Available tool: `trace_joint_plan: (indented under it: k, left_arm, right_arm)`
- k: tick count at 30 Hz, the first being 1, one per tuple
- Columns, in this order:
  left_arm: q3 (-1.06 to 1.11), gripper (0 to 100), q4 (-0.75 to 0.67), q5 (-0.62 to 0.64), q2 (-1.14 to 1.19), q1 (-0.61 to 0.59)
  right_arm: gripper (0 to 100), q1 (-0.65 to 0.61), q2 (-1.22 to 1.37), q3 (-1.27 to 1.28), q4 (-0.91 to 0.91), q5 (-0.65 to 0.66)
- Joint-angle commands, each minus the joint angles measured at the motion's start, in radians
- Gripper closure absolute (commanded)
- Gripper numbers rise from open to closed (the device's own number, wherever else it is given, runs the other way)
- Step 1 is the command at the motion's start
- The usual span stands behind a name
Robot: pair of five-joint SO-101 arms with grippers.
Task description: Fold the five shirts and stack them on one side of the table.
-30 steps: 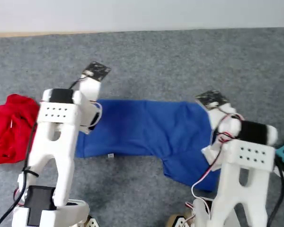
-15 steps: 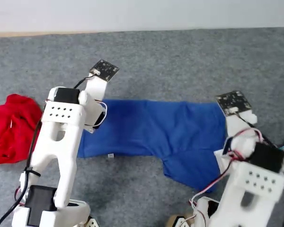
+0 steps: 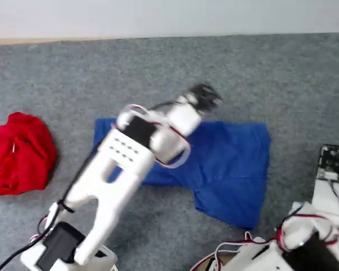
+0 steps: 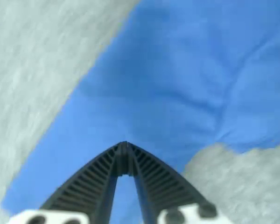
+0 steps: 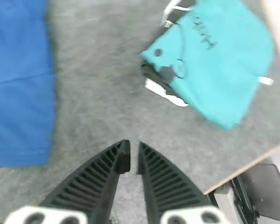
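The left gripper (image 4: 125, 146), closed and empty, is hovering over the blue shirt (image 3: 226, 164) lying on the grey table (image 3: 158, 68), while the right gripper (image 5: 130, 151), barely ajar, is hanging empty near a teal shirt (image 5: 214, 70).

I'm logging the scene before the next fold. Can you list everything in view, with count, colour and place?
blue shirt: 1, blue, lying folded in half lengthwise mid-table.
red shirt: 1, red, crumpled on the left arm's side of the table.
teal shirt: 1, teal, near the table's edge on the right arm's side, apart from the blue shirt.
table: 1, grey surface, under all the shirts.
left pincer: 1, black fingers, shut, over the blue shirt.
right pincer: 1, black fingers, slightly apart, over bare table between the blue and teal shirts.
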Motion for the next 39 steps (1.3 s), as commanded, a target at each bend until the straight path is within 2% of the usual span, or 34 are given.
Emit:
trace_joint_plan:
  k: [1, 8, 17, 22, 30, 33, 39]
  left_arm:
    - [-0.028, 100, -0.051, 0.052, -0.025, 0.152]
    - [-0.039, 100, -0.097, 0.074, 0.166, 0.31]
    - [-0.153, 99, -0.092, 0.069, 0.396, 0.396]
    - [-0.157, 92, -0.087, 0.069, 0.488, 0.423]
    - [-0.297, 81, 0.051, 0.058, 0.535, 0.42]
    - [-0.357, 79, 0.123, -0.009, 0.566, 0.42]
    - [-0.466, 79, 0.195, -0.066, 0.657, 0.4]
  right_arm:
    - [98.8, 0.079, -0.053, -0.046, 0.005, 0.006]
    - [98.9, 0.202, -0.174, -0.046, 0.008, 0.008]
    - [98.9, 0.208, -0.274, 0.02, 0.012, 0.002]
    - [98.9, 0.208, -0.335, 0.021, 0.013, 0.002]
    - [98.9, 0.202, -0.374, 0.031, 0.013, 0.005]
    - [98.9, 0.202, -0.38, 0.061, 0.005, 0.003]
    - [98.9, 0.202, -0.381, 0.104, 0.004, 0.008]
